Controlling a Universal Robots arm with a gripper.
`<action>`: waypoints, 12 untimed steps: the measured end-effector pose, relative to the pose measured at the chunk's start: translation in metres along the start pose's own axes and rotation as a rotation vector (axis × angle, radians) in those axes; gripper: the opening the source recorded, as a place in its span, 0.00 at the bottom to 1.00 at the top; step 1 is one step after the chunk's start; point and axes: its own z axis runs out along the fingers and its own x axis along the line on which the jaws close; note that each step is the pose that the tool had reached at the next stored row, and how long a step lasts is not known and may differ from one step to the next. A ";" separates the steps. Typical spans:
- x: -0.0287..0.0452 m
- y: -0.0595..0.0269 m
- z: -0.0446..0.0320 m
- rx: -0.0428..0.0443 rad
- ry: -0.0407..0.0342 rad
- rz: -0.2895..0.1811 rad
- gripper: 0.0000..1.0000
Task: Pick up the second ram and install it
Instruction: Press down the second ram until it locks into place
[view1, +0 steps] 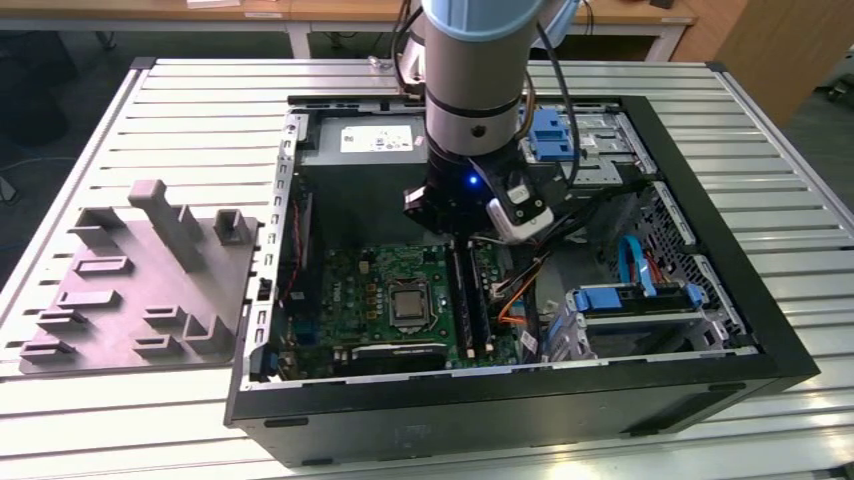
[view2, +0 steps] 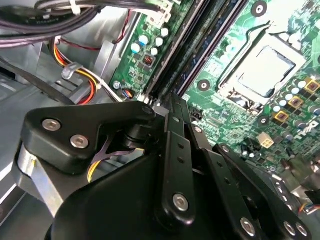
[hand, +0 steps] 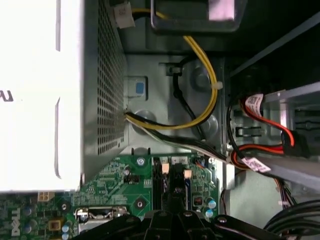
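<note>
While the grey tray (view1: 134, 285) at the exterior view's left lies on the slatted table (view1: 200, 110) with only its upright blocks and no strip on it, the work is inside the open computer case (view1: 507, 400) beside it. On the green motherboard (view1: 354, 290) sits the square processor socket (view1: 404, 302), and just to its right in the exterior view run the long black memory slots (view1: 478, 300).

The gripper (view1: 461, 238) hangs directly over the far end of these slots, pointing straight down. It is pressed together, with nothing in it. In the second wrist view the gripper (view2: 172, 102) ends very near the slot ends.

I judge that the second ram (view1: 461, 290) is the dark strip standing in the slot row directly under the gripper, though I cannot separate it surely from the slots. Its long axis runs from the gripper toward the case's near wall. At the right stands a drive cage (view1: 641, 300) with blue parts.
</note>
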 end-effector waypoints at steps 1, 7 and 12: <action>0.0000 0.0015 0.0004 0.0000 -0.0001 0.000 0.10; 0.0017 0.0036 0.0047 -0.0001 0.0000 0.000 0.10; 0.0024 0.0043 0.0077 -0.0002 -0.0003 0.000 0.10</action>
